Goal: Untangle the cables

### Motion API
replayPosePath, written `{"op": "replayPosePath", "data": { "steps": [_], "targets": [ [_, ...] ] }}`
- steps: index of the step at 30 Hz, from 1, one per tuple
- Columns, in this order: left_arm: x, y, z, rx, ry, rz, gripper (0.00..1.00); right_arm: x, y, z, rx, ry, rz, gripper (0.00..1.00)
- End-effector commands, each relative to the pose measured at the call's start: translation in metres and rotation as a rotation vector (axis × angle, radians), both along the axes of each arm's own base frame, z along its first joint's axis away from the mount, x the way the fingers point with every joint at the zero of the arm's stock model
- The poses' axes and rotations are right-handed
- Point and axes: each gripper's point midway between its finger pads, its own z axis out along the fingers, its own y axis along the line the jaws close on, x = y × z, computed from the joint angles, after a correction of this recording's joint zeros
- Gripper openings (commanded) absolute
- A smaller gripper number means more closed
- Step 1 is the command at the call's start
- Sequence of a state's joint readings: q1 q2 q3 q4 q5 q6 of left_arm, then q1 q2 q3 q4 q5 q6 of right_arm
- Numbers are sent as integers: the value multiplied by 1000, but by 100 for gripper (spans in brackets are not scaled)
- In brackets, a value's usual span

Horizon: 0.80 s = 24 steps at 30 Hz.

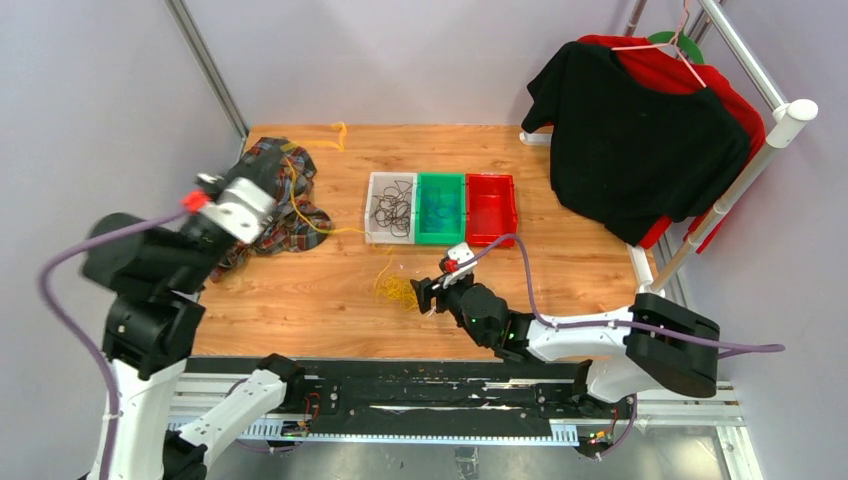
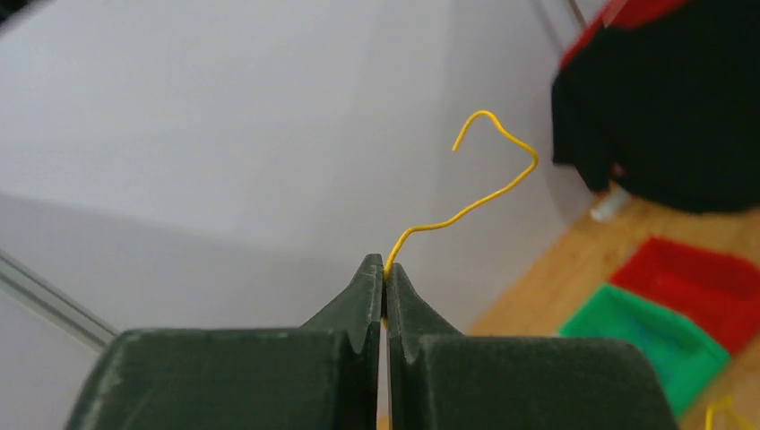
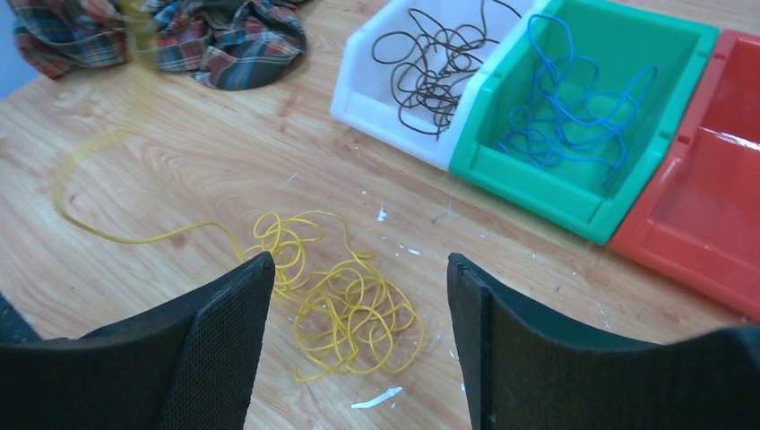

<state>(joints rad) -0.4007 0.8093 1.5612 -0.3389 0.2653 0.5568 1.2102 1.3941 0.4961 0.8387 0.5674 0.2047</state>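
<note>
Right wrist view, read with the left wrist and top external views. Yellow tangle (image 3: 345,305) of thin looped cable lying on the wooden surface (image 3: 179,161), directly under the gap between the right fingers (image 3: 224,331), which are spread wide and touch nothing. Trailing length (image 3: 143,238) leaving the tangle to the left, then bending up toward the plaid cloth (image 3: 224,45), blurred at its far end.

Left fingers (image 2: 358,309) pressed together, pinching a yellow strand (image 2: 466,210) right at their tips, held up in the air. Free end kinked and hooked, pointing up and to the right beyond the tips. Probably the same cable as the trailing length, judging by the top external view, but not traceable along its whole run.

Handling, as a judgement:
- Very light, and limp over any length, yet springy enough to keep its bends unsupported.
- Thin and smooth, so apt to slide out of a loose pinch.
- Loops likely to snag on each other and drag the whole clump along.
- Best taken at a free end or a single outlying loop, not through the middle of the clump.

Orientation: no clear axis for the clump itself, roughly round and flat. Long axis of the trailing length running leftward away from it.

Dark cables (image 3: 430,81) in the white bin (image 3: 376,125), blue cables (image 3: 565,116) in the green bin (image 3: 529,193), red bin (image 3: 681,242) touching the green one, all near the tangle.
</note>
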Motion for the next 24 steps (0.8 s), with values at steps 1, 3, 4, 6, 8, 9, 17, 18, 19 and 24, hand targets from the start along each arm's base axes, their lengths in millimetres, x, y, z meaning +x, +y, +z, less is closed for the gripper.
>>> {"op": "replayPosePath", "data": {
  "steps": [1,3,4,6,8,9,17,18,19,24],
  "targets": [
    [31,5,-140,284,296,93,1,-3,2,6,-49,-15,67,70],
    [36,21,-183,362,347,180,0,-6,10,6,-56,-17,115,70],
    [40,29,-201,407,365,229,0,-9,16,4,-70,-19,153,70],
    [47,46,-239,532,411,318,1,-12,27,-3,-108,-9,207,71],
    [53,65,-272,615,465,414,1,-11,35,-10,-138,14,234,72],
    [55,72,-290,670,492,446,1,-9,40,-12,-145,25,242,72],
    [61,115,-402,966,712,535,30,-7,59,-47,-174,124,274,68],
    [61,116,-413,981,749,524,37,-7,59,-49,-172,133,271,68],
    [60,115,-424,985,789,499,47,-7,58,-50,-170,139,269,67],
    [25,59,-454,957,973,62,93,-5,49,-57,-167,162,250,65]
  ]
}}
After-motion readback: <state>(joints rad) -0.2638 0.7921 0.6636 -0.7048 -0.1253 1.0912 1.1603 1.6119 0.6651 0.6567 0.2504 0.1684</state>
